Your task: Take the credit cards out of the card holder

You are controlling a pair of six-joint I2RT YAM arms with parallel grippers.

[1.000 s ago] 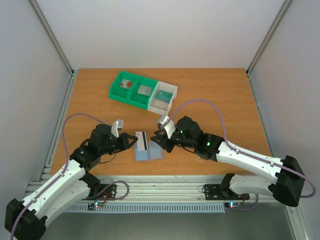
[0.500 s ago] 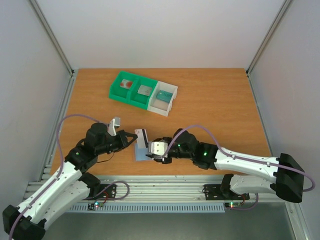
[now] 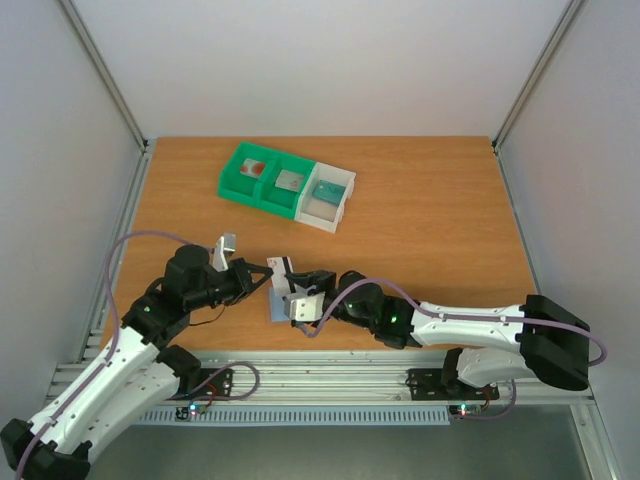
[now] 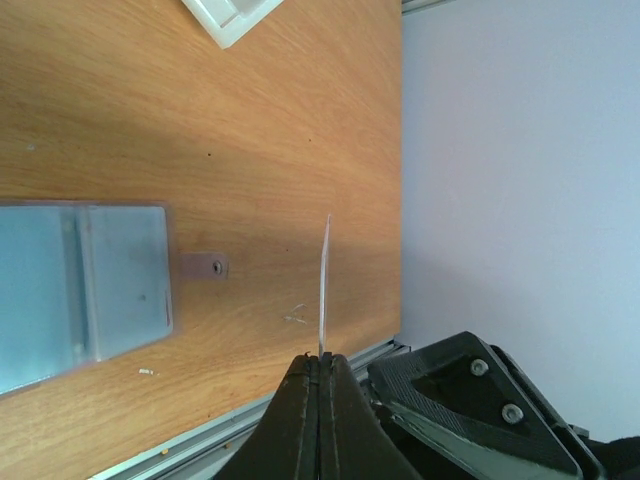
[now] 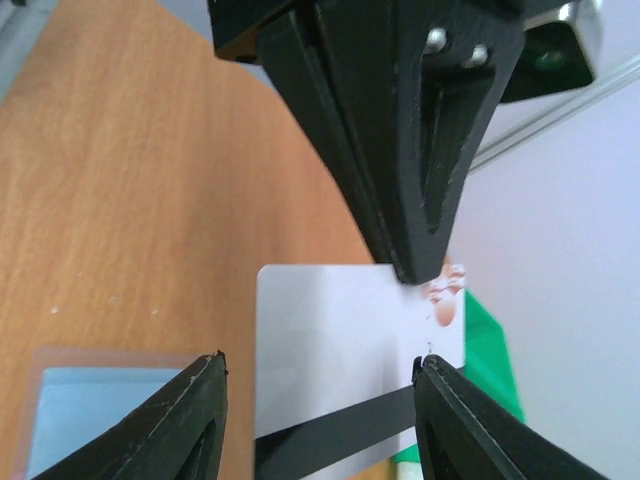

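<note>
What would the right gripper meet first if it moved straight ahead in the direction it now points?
The thin white plastic card with a dark stripe and red-pink patch, pinched by the shut left gripper. It lies just ahead of the open right gripper, though depth is unclear.

The card (image 5: 340,310) sits between left pincer (image 4: 320,362) and right pincer (image 5: 318,370), near the card holder (image 4: 85,290); the tray (image 3: 255,200) lies well behind.

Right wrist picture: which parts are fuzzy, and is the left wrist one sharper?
Right wrist view: the table and green tray are fuzzy; the white rectangular plastic card is clearer. Left wrist view: sharper, wood-grain table crisp, that card edge-on, a thin bright line.
</note>
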